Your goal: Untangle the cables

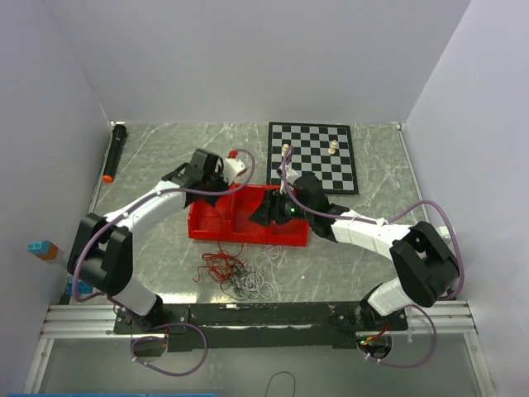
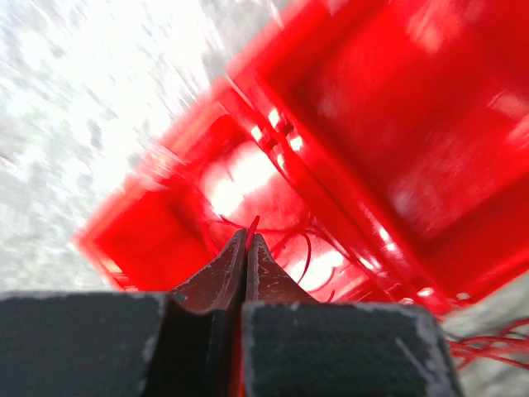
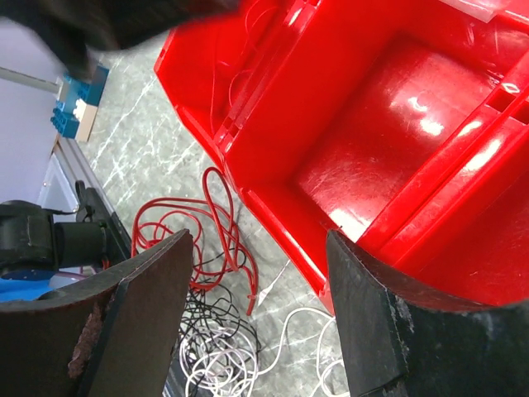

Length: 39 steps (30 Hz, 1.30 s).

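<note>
Cables (image 1: pixel 235 275) tangle at lower centre; blurred left gripper (image 2: pixel 248 238) pinches red strand (image 2: pixel 253 223) above tray (image 2: pixel 397 124); right gripper (image 3: pixel 256 244) gapes, empty.

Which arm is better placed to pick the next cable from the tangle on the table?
Probably the right: the right gripper is open and empty near the tangle, while the left gripper is shut on a red wire over the red tray.

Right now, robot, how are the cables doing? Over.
Left end effector shut on a red cable over the red bin. Right end effector open, empty. Red, black, white cables tangled on table before bin. Nothing lying on them.
</note>
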{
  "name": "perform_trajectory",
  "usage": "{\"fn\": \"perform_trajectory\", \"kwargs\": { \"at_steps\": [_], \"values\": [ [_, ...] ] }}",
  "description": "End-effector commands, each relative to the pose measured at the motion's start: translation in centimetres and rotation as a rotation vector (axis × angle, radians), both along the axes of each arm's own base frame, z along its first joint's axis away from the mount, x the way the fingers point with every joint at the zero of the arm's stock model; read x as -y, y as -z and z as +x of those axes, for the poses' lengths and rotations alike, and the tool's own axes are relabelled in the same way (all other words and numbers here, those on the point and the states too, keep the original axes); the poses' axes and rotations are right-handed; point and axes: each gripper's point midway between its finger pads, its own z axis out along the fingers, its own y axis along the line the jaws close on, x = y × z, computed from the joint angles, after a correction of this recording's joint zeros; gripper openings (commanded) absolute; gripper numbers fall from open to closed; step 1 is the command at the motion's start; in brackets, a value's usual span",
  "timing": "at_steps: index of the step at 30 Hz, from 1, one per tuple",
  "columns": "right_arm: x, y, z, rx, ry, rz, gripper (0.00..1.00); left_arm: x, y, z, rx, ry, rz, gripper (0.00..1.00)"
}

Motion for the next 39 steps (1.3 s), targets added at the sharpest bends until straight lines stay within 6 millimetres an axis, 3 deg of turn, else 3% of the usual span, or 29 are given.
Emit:
{"fn": "perform_trajectory", "kwargs": {
  "at_steps": [1,2,3,5,9,10,16,18,21,24,27,29,31,35,39],
  "values": [
    [-0.1,-2.6,0.7,0.079,0.004,0.047,0.72,1.3,-6.8,-1.0,0.026,0.018,-0.121,0.73],
    [-0.1,-2.7,0.7,0.085,0.003,0.045,0.72,1.3,-7.2,-1.4,0.019,0.027,-0.129,0.91],
    [-0.1,-2.7,0.7,0.088,0.003,0.042,0.72,1.4,-7.4,-1.8,0.009,0.038,-0.137,0.99],
    [-0.3,-2.8,0.8,0.094,0.002,0.038,0.72,1.4,-6.7,-2.9,-0.026,0.066,-0.135,0.95],
    [-0.2,-3.0,0.9,0.105,0.004,0.027,0.73,0.8,-5.3,-3.1,-0.016,0.038,-0.122,0.63],
    [-0.2,-2.9,0.9,0.104,0.003,0.024,0.73,0.5,-4.9,-2.9,-0.009,0.029,-0.113,0.59],
    [-0.4,-2.8,0.8,0.098,-0.006,0.026,0.73,-0.6,-4.2,-2.2,0.016,0.009,-0.078,0.57],
    [-0.3,-2.7,0.7,0.103,-0.009,0.018,0.73,-0.2,-5.6,-1.9,0.028,0.033,-0.091,0.62],
    [0.0,-2.6,0.5,0.119,-0.010,-0.009,0.73,0.7,-9.0,-2.9,0.071,0.148,-0.128,0.80],
    [0.4,-3.3,-0.7,0.169,-0.025,-0.013,0.77,1.4,-10.6,-7.7,0.052,0.373,-0.163,0.99],
    [0.5,-4.2,-2.7,0.210,-0.052,0.002,0.79,0.9,-9.5,-13.4,0.035,0.634,-0.155,0.97],
    [0.4,-4.5,-4.4,0.212,-0.078,0.006,0.79,0.5,-8.8,-15.9,0.045,0.732,-0.137,0.97],
    [0.1,-3.7,-6.2,0.227,-0.119,-0.032,0.77,0.4,-7.7,-17.0,0.031,0.765,-0.125,0.99],
    [-1.4,-0.9,-10.6,0.207,-0.270,-0.137,0.75,0.3,-5.3,-17.0,0.005,0.771,-0.104,0.89],
    [-2.5,0.8,-11.8,0.191,-0.325,-0.177,0.75,0.4,-3.5,-16.0,0.004,0.759,-0.087,0.86]
  ]
}}
